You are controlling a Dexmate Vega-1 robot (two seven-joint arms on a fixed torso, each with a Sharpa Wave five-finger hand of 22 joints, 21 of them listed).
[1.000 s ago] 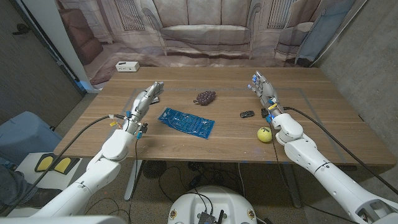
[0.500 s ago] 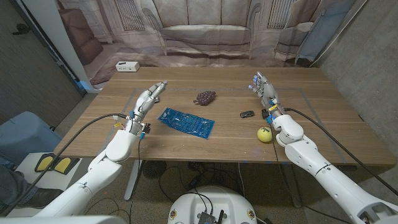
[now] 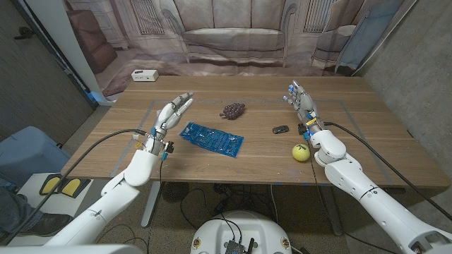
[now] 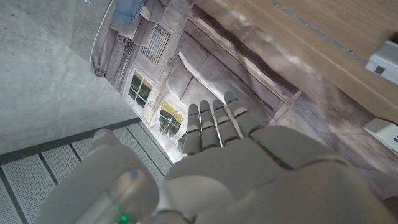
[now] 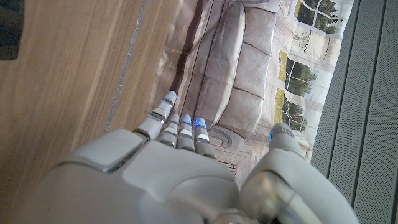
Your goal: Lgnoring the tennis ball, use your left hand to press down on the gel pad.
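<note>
A blue gel pad (image 3: 211, 137) lies flat on the wooden table (image 3: 240, 159), left of the middle. My left hand (image 3: 171, 113) hovers above the table just left of the pad's near-left end, fingers stretched out and holding nothing; its back (image 4: 249, 174) also appears in the left wrist view. A yellow-green tennis ball (image 3: 301, 152) sits at the right, close beside my right wrist. My right hand (image 3: 300, 101) stands beyond the ball with fingers pointing forward and nothing in it; its back (image 5: 161, 168) also appears in the right wrist view.
A dark bunch of grapes (image 3: 234, 109) lies behind the pad. A small black object (image 3: 281, 129) sits left of my right wrist. A white box (image 3: 144, 75) stands at the table's far left corner; it also appears as the white box (image 4: 387, 59) in the left wrist view.
My left hand has moved to the right, nearer the gel pad. The right hand, the ball and the pad have stayed put.
</note>
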